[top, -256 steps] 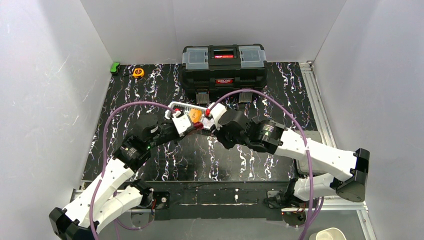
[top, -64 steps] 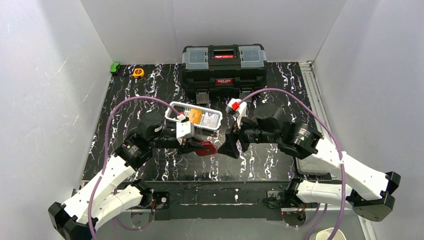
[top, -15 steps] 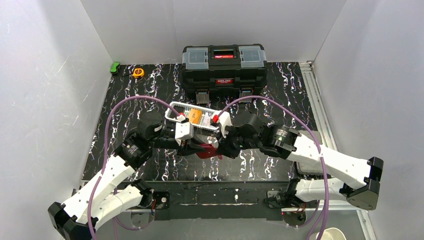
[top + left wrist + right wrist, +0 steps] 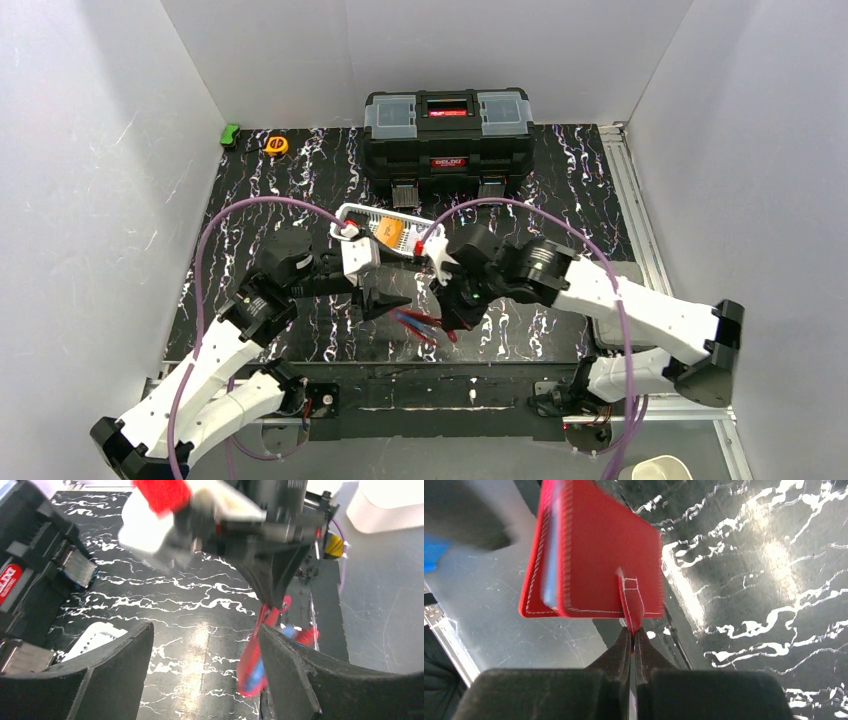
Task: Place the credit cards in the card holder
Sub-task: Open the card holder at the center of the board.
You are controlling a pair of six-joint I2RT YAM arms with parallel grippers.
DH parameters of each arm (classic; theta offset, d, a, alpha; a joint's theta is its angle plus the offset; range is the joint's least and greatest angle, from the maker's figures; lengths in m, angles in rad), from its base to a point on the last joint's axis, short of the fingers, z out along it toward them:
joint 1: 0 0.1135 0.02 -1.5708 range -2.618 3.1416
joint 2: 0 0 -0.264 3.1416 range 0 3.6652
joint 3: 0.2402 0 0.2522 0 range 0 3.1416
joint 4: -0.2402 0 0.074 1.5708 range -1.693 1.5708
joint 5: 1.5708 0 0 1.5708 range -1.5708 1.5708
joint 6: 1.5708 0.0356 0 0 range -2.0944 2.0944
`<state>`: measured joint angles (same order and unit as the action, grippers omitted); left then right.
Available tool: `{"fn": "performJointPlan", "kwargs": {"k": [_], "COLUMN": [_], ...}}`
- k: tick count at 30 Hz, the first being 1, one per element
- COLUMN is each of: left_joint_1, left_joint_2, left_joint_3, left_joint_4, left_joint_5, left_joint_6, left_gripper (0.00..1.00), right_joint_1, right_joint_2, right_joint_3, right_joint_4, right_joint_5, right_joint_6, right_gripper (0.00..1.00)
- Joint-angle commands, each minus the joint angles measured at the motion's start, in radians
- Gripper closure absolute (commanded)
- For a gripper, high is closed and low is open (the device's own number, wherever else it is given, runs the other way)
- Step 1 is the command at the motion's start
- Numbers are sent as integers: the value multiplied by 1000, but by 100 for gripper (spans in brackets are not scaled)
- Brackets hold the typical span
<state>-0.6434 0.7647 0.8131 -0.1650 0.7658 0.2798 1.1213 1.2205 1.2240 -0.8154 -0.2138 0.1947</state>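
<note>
The red card holder (image 4: 599, 555) hangs by its snap tab (image 4: 631, 605) from my right gripper (image 4: 632, 632), which is shut on that tab. A light blue credit card (image 4: 551, 555) sits between the holder's flaps. In the top view the card holder (image 4: 420, 325) dangles low near the table's front edge, under the right gripper (image 4: 450, 315). My left gripper (image 4: 388, 300) stands open just left of it, holding nothing. From the left wrist, the blurred card holder (image 4: 252, 665) lies beside the right finger (image 4: 300, 680). An orange credit card (image 4: 393, 232) lies in the basket.
A white mesh basket (image 4: 360, 218) stands behind the grippers. The big black toolbox (image 4: 447, 130) is at the back centre. An orange tape measure (image 4: 276, 145) and a green object (image 4: 230, 134) sit at the back left. The table's front rail runs just below the holder.
My left gripper has opened, let go of the card holder and drawn back left. My right gripper has shut on the tab, and the holder now hangs from it, lower.
</note>
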Motion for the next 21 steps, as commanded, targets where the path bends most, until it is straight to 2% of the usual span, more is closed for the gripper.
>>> {"fn": "performJointPlan", "kwargs": {"k": [1, 7, 11, 16, 21], "left_joint_1": [4, 4, 7, 8, 7], "left_joint_2": [-38, -66, -97, -129, -188], "left_joint_3": [-7, -94, -139, -183, -222], "left_joint_4": [84, 67, 57, 23, -10], "left_joint_5": [-118, -257, -238, -200, -125], "left_joint_6": [-142, -174, -153, -71, 22], "left_gripper": [25, 27, 27, 28, 30], "right_joint_1": [2, -10, -36, -113, -244], "right_joint_2": [122, 197, 291, 374, 458], "right_joint_3": [122, 120, 182, 221, 210], "right_joint_4": [-192, -161, -231, -238, -169], "right_joint_5": [65, 35, -15, -206, -516], "right_joint_6": [61, 127, 145, 134, 120], "right_gripper": [99, 99, 99, 99, 99]}}
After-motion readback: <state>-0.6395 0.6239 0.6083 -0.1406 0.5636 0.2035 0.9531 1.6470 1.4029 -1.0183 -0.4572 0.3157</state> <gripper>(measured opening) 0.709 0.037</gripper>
